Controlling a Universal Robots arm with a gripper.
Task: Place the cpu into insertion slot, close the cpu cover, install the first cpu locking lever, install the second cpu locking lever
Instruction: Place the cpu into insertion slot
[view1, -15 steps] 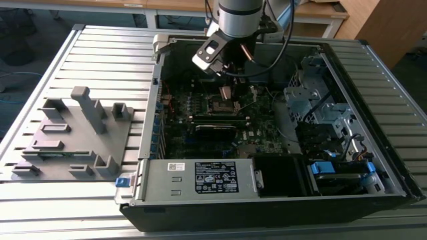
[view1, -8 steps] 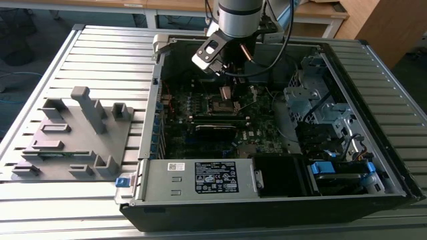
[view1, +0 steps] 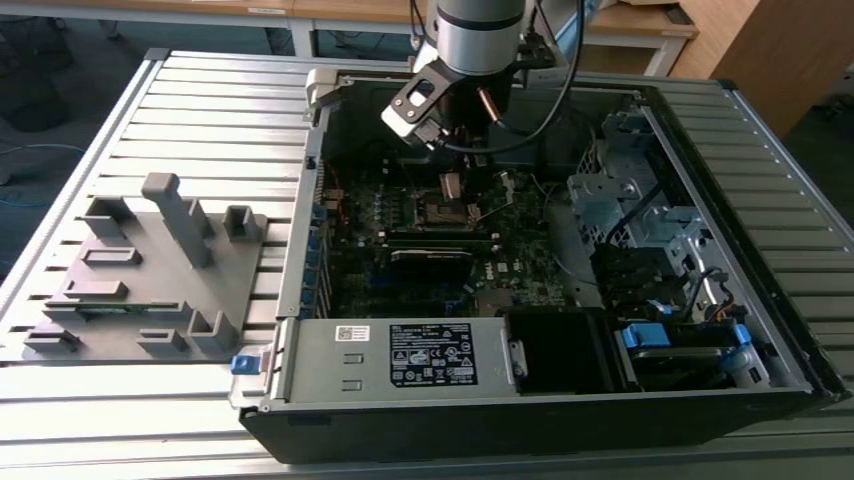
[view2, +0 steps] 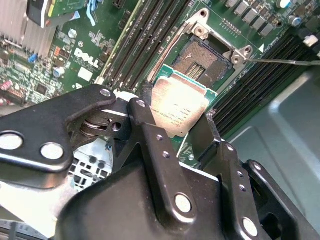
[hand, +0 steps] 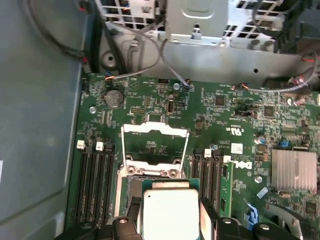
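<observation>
Inside the open computer case (view1: 534, 430) on the table (view1: 200, 110), the tool (view2: 177, 117), clamped on the cpu (view2: 180, 105), hangs above the insertion slot (view2: 202, 62), whose dark centre lies uncovered. The cpu cover (hand: 155, 131) stands swung open at one slot edge. Memory slots (hand: 95, 185) flank two sides, a thin locking lever (view2: 285, 61) juts beside one corner, and the case wall (hand: 40, 125) rises along the edge of the motherboard (hand: 240, 115).

I'm working in what looks like a robotics lab or workshop: an opened black desktop computer case (view1: 534, 425) lies on a ribbed silver metal bench (view1: 200, 110), beside a grey moulded plastic parts fixture (view1: 134, 285). Light wooden desks (view1: 347, 10) stand behind it.
</observation>
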